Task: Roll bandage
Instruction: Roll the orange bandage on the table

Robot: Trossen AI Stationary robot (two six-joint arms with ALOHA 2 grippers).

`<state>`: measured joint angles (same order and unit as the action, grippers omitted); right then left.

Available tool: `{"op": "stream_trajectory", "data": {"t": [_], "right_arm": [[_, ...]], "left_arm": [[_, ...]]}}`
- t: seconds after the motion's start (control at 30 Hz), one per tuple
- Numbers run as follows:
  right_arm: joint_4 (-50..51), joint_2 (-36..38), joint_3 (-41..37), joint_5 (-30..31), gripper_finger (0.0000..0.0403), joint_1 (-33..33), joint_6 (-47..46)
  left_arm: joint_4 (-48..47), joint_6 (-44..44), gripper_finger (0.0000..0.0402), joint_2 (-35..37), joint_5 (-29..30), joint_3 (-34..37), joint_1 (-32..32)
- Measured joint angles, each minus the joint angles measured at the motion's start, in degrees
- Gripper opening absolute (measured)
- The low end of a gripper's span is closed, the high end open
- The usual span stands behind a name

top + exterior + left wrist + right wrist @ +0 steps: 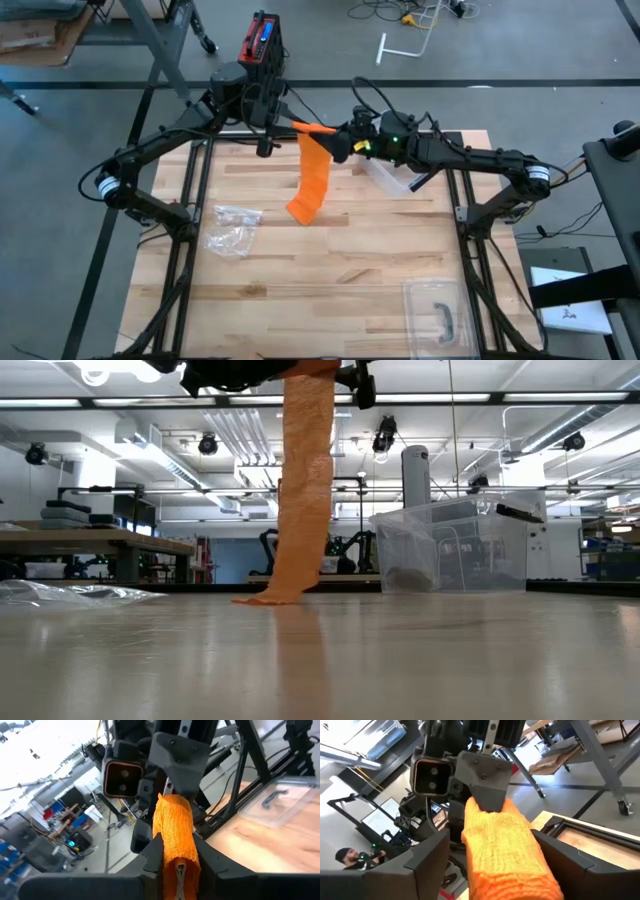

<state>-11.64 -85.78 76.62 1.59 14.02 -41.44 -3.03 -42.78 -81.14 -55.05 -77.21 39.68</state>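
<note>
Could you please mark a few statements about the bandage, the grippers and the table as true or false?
1. The orange bandage hangs from the raised grippers, its lower end on the table. True.
2. The left gripper is open and clear of the bandage. False: it is shut on the bandage's end.
3. The right gripper has its fingers spread to either side of the bandage. True.
4. The clear bin holds the bandage. False: the bin stands apart, on the right arm's side.
5. A crumpled plastic bag lies on the table on the left arm's side. True.
6. The flat lid is on the bin. False: it lies on the table's near right corner.
</note>
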Motion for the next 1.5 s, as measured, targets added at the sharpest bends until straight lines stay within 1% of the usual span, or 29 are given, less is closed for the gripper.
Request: {"op": "stream_trajectory", "data": {"t": [0.1,0.27,0.4,0.5,0.6,0.67,0.73,0.87,1.07,1.13,1.27,1.37,1.5], "right_arm": [[-0.1,0.0,0.0,0.1,0.0249,0.0,-0.4],[-0.1,0.0,0.0,0.2,0.0216,0.0,-0.6],[-0.1,0.0,0.0,0.3,0.0184,0.0,2.2],[-0.2,0.0,0.0,0.9,0.0156,0.0,7.7],[-0.7,0.1,0.0,3.1,0.0130,-0.1,13.6],[-1.3,0.2,0.0,3.9,0.0119,0.0,15.9],[-1.4,0.2,0.0,4.7,0.0113,0.1,18.4],[-1.4,0.2,0.0,4.5,0.0112,-0.1,26.8],[-1.3,0.2,0.0,4.5,0.0110,-1.2,42.0],[-1.3,0.2,0.0,4.3,0.0106,-1.4,45.6],[0.0,0.2,0.0,3.8,0.0104,-1.5,49.3],[0.9,-0.2,-0.2,3.8,0.0106,-1.5,50.5],[0.0,0.1,-0.1,4.0,0.0103,-1.6,50.3]], "left_arm": [[0.0,-2.7,0.0052,0.0,0.0,0.0,0.0],[0.0,-7.8,0.0074,0.0,-0.3,0.0,0.0],[0.2,-9.5,0.0086,0.0,-0.3,0.0,0.0],[0.6,-6.4,0.0095,0.0,0.7,0.0,0.0],[2.3,1.1,0.0110,0.0,3.0,0.0,0.0],[3.7,5.8,0.0124,0.0,4.8,0.0,-0.1],[3.8,8.7,0.0143,0.0,6.3,0.0,-0.1],[3.7,14.7,0.0189,0.0,7.0,0.0,0.0],[3.3,21.5,0.0251,0.0,6.3,-0.1,0.0],[2.1,22.7,0.0264,-0.1,4.7,-0.7,0.0],[2.0,26.0,0.0276,-0.1,-0.1,-1.7,0.0],[2.3,27.4,0.0272,0.1,-1.4,-2.1,0.0],[1.6,27.0,0.0253,0.0,-1.5,-1.9,0.0]]}}
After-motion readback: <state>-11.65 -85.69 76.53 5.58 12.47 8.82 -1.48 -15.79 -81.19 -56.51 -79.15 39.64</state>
